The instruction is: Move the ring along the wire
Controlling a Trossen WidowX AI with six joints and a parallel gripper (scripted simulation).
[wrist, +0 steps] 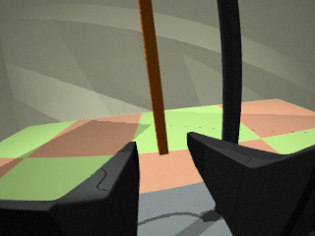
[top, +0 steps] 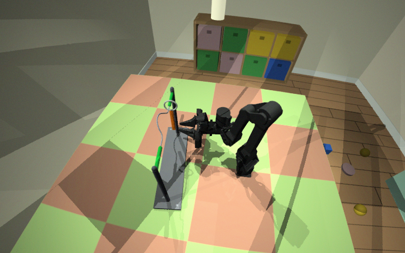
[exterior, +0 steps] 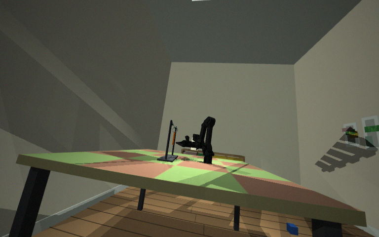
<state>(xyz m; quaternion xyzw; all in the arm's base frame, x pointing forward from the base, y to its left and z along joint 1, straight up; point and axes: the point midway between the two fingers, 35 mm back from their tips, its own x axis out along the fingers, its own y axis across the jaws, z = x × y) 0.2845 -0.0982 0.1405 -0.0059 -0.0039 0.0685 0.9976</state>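
The ring (top: 164, 105) hangs around the far green part (top: 171, 96) of the wire, beside the far post (top: 176, 125) (wrist: 231, 74). Its orange handle (top: 172, 119) (exterior: 173, 138) (wrist: 154, 88) hangs down close to that post. My gripper (top: 180, 126) (exterior: 176, 142) (wrist: 161, 144) is partly open and empty, pointing level at the handle's lower end from the arm's side. In the wrist view the handle's lower end shows between the fingertips, ahead of them; the far post shows behind the right finger. The thin grey wire (top: 161, 135) bends down to the near green part (top: 158, 155).
The near post (top: 161, 184) stands on the same grey base plate (top: 171, 178) (exterior: 167, 159). The arm's base stands on the checkered table to the right. A cube shelf stands beyond the table, and small toys lie on the floor at the right.
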